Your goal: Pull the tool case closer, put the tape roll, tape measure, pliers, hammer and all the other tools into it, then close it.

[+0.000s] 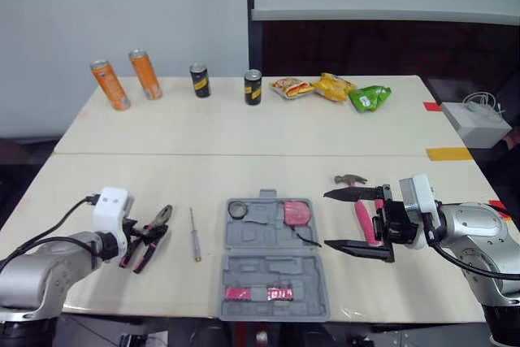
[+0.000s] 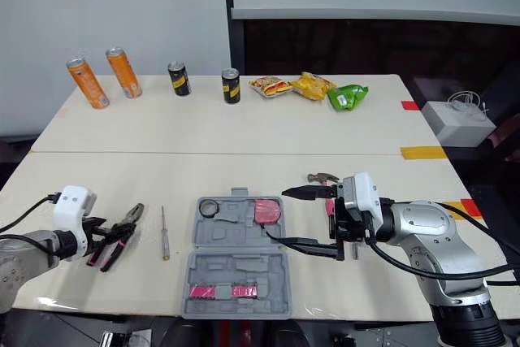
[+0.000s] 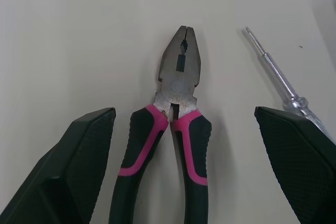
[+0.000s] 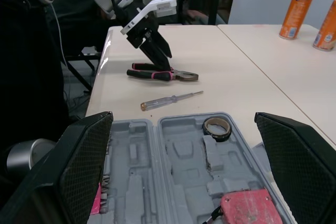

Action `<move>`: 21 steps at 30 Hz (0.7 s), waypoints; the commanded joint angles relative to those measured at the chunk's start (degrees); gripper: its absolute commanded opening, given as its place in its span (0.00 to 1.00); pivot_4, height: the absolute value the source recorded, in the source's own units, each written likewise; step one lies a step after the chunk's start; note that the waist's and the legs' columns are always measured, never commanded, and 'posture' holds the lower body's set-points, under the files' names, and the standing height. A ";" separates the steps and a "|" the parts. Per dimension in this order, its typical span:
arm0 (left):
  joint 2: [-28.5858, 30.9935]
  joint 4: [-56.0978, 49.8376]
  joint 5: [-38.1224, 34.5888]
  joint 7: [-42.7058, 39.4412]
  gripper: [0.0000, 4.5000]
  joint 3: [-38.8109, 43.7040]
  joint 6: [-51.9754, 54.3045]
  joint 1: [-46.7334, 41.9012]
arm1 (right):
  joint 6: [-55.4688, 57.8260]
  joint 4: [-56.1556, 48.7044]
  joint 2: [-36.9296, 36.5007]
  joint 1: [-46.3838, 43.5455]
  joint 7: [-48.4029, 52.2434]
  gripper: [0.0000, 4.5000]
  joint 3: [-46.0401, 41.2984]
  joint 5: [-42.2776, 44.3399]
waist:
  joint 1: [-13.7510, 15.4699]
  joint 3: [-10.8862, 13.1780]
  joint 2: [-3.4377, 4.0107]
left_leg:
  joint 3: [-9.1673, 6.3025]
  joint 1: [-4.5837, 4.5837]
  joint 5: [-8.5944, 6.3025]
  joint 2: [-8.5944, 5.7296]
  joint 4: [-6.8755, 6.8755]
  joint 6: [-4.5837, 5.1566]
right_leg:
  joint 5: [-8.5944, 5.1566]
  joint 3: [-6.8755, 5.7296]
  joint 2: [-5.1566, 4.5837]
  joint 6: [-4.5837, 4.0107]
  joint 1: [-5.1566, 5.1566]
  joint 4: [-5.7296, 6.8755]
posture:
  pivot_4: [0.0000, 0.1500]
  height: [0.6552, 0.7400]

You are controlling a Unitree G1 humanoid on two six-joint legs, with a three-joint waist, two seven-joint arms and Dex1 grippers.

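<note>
The grey tool case (image 1: pixel 272 262) lies open near the table's front edge. A tape roll (image 1: pixel 238 210) and a red tape measure (image 1: pixel 297 212) sit in its far half. Left of the case lie a screwdriver (image 1: pixel 195 235) and the pink-handled pliers (image 3: pixel 176 129). My left gripper (image 3: pixel 184 113) is open, its fingers on either side of the pliers' handles without touching them. The pink-handled hammer (image 1: pixel 363 217) lies right of the case. My right gripper (image 1: pixel 325 219) stands wide open well above the table, pointing at the case, with the hammer's handle back below the base of its fingers.
Two orange cans (image 1: pixel 110 84) and two black cans (image 1: pixel 200 80) stand along the table's far edge, with snack bags (image 1: pixel 333 87) to their right. A white box (image 1: pixel 484 123) sits beyond the table's right side. Pink parts (image 1: pixel 258 293) lie in the case's near half.
</note>
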 commanded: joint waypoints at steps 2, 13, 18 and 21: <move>-2.26 4.20 5.31 1.19 1.00 -2.55 -4.05 -0.78 | 0.22 -2.84 -0.18 -0.24 -0.63 1.00 -1.16 1.31 | -0.22 -0.01 0.00 | -0.03 -0.03 0.01 0.00 0.06 0.00 | 0.00 -0.02 0.00 0.00 0.00 0.00 | 1.00 1.00; -5.56 2.78 7.21 3.50 0.91 -1.34 1.17 0.21 | 1.19 -5.10 -0.50 1.53 -1.79 1.00 -2.93 2.26 | -0.31 -0.15 0.21 | -0.06 -0.02 0.07 0.00 0.10 0.05 | 0.02 -0.05 -0.01 -0.04 0.06 0.00 | 1.00 1.00; -6.02 0.32 7.15 4.92 0.60 0.51 5.98 1.01 | 0.97 -5.53 -0.13 2.16 -2.12 1.00 -2.88 2.28 | -0.36 -0.17 0.25 | -0.06 -0.02 0.08 0.00 0.09 0.05 | 0.01 -0.06 -0.01 -0.05 0.05 -0.02 | 1.00 1.00; -5.72 0.47 8.18 4.49 0.53 0.10 5.02 2.08 | 0.93 -5.76 0.35 2.29 -2.49 1.00 -2.43 2.15 | -0.37 -0.17 0.25 | -0.07 -0.03 0.08 -0.01 0.09 0.05 | 0.01 -0.06 -0.01 -0.05 0.05 -0.05 | 1.00 1.00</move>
